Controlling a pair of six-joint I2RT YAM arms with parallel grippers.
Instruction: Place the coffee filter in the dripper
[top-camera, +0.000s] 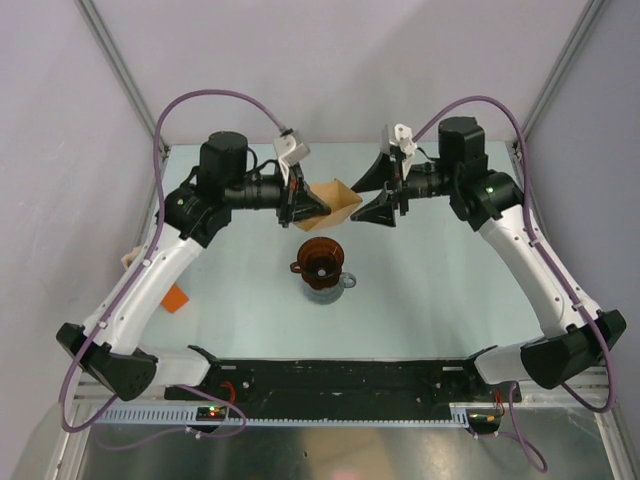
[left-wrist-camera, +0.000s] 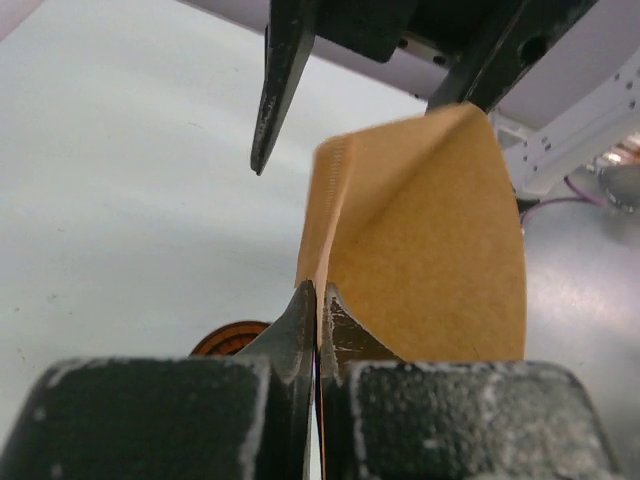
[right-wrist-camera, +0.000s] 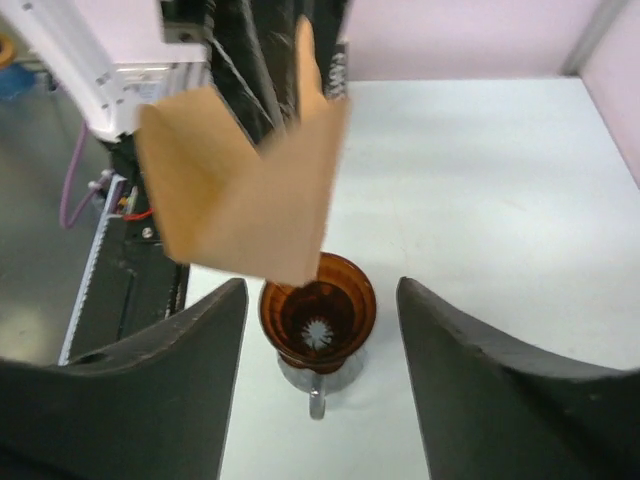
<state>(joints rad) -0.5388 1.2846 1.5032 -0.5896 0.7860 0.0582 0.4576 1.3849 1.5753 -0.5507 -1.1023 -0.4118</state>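
The coffee filter (top-camera: 338, 197) is a tan paper fan, held in the air above and behind the dripper. My left gripper (top-camera: 316, 205) is shut on its left edge; the pinch shows in the left wrist view (left-wrist-camera: 318, 300), with the filter (left-wrist-camera: 425, 250) spreading up and right. My right gripper (top-camera: 385, 193) is open, just right of the filter, its jaws wide apart. The dripper (top-camera: 321, 259), a reddish-brown cone, stands on a clear glass jug at the table's middle. In the right wrist view the filter (right-wrist-camera: 240, 190) hangs above the dripper (right-wrist-camera: 318, 315).
A small orange box (top-camera: 176, 298) lies on the table near the left arm. The glass jug's handle (top-camera: 349, 281) points right. Frame posts stand at both back corners, and a black rail (top-camera: 330, 380) runs along the near edge.
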